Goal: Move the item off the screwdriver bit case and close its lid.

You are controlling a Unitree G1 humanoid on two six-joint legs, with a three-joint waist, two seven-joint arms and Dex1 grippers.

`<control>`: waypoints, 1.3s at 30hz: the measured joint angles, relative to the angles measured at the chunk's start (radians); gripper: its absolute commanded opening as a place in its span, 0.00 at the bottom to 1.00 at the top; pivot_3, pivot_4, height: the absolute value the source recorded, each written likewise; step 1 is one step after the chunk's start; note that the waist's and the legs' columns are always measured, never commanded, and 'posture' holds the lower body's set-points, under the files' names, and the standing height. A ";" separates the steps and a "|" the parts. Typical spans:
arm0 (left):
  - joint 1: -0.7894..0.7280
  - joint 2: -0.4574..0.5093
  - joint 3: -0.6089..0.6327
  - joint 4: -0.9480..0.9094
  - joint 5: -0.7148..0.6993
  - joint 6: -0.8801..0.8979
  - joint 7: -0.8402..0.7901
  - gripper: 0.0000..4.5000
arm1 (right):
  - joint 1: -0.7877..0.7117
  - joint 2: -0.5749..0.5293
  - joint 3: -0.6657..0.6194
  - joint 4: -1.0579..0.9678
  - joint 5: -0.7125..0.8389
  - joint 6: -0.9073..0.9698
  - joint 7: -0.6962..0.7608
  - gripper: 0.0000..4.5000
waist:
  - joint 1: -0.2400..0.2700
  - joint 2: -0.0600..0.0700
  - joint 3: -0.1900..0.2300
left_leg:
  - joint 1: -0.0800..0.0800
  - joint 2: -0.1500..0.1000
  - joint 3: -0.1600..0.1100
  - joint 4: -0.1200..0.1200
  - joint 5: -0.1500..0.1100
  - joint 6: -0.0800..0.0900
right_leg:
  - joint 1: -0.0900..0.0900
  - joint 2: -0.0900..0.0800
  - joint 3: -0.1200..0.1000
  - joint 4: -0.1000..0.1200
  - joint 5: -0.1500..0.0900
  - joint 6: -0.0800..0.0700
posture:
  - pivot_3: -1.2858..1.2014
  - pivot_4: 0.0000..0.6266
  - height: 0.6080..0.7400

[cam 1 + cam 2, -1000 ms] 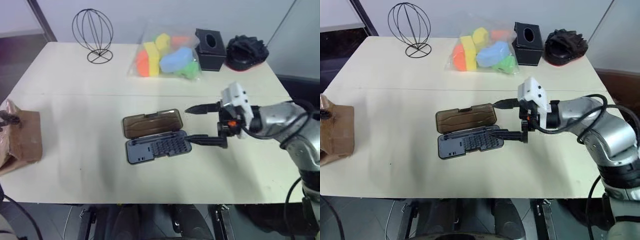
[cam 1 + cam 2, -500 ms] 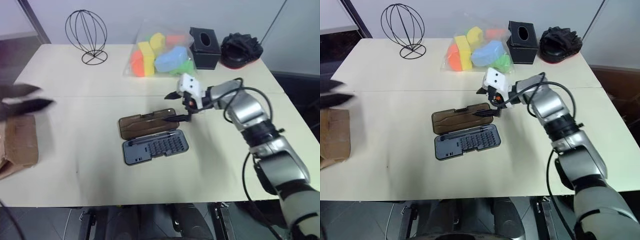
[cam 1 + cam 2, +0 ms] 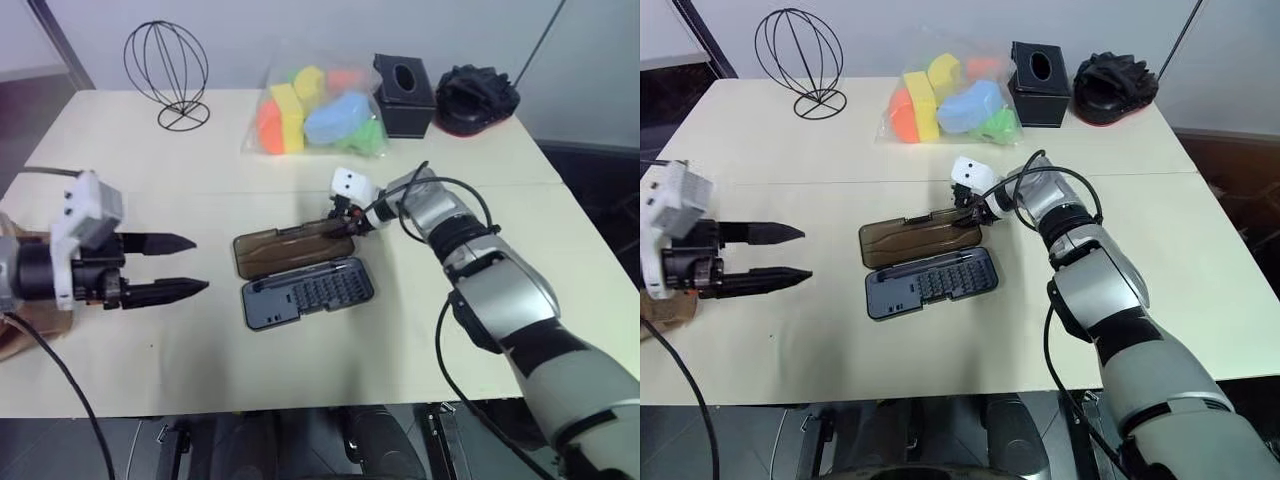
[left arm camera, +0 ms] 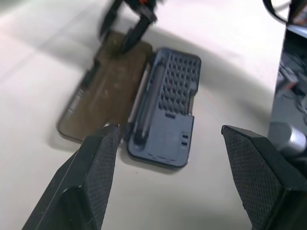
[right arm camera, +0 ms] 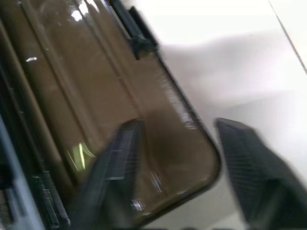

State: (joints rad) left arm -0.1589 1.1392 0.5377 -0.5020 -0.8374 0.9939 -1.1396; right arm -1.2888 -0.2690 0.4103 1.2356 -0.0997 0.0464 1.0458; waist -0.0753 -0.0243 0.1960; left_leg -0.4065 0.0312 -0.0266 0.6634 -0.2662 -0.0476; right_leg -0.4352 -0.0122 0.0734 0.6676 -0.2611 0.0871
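The screwdriver bit case (image 3: 308, 293) lies open in the middle of the table, rows of bits showing. Its smoky brown lid (image 3: 290, 248) lies flat behind the base. My right gripper (image 3: 338, 214) is at the lid's far right corner. In the right wrist view one finger (image 5: 115, 177) is over the lid (image 5: 96, 86) and the other is past its edge, with a gap between them. My left gripper (image 3: 200, 264) hovers open and empty, left of the case, pointing at it. The brown paper bag (image 3: 8, 338), off the case, lies at the table's left edge, mostly hidden behind my left hand.
Along the table's back stand a wire sphere stand (image 3: 165, 70), a clear bag of coloured sponges (image 3: 315, 110), a black tissue box (image 3: 403, 95) and a black bundle on a red base (image 3: 477, 100). Bare tabletop lies in front of the case.
My left gripper swung in from the left edge toward the case and rolled. My right gripper moved from beside the case to the lid's far right corner, and its fingers narrowed. The camera shifted.
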 measured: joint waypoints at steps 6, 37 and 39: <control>0.001 0.000 0.000 -0.002 -0.022 0.001 0.034 0.79 | 0.005 0.004 -0.009 0.030 -0.071 -0.054 0.036 0.07 | -0.009 0.000 0.000 | 0.001 0.000 -0.001 0.000 0.000 0.000 | 0.001 0.001 0.000 0.000 0.000 0.000 | 0.52 0.24 0.98; -0.095 0.017 -0.283 0.113 0.044 -0.159 -0.040 0.79 | 0.290 -0.056 -0.094 -0.577 -0.045 0.224 0.049 0.88 | -0.020 0.001 0.000 | 0.001 0.000 -0.002 0.000 0.000 0.000 | 0.002 0.001 -0.001 0.001 0.000 0.000 | 0.52 0.24 0.98; -0.100 0.017 -0.286 0.117 0.044 -0.159 -0.039 0.79 | 0.264 -0.050 -0.105 -0.544 -0.032 0.245 0.055 0.88 | -0.020 0.001 0.000 | 0.001 0.000 -0.002 0.000 0.000 0.000 | 0.002 0.001 -0.001 0.000 0.000 0.000 | 0.52 0.24 0.98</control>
State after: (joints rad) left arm -0.2587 1.1564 0.2518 -0.3851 -0.7938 0.8351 -1.1789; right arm -1.0251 -0.3193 0.3050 0.6919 -0.1320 0.2915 1.1013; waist -0.0949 -0.0235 0.1963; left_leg -0.4060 0.0310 -0.0285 0.6634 -0.2661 -0.0478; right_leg -0.4337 -0.0114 0.0724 0.6678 -0.2612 0.0871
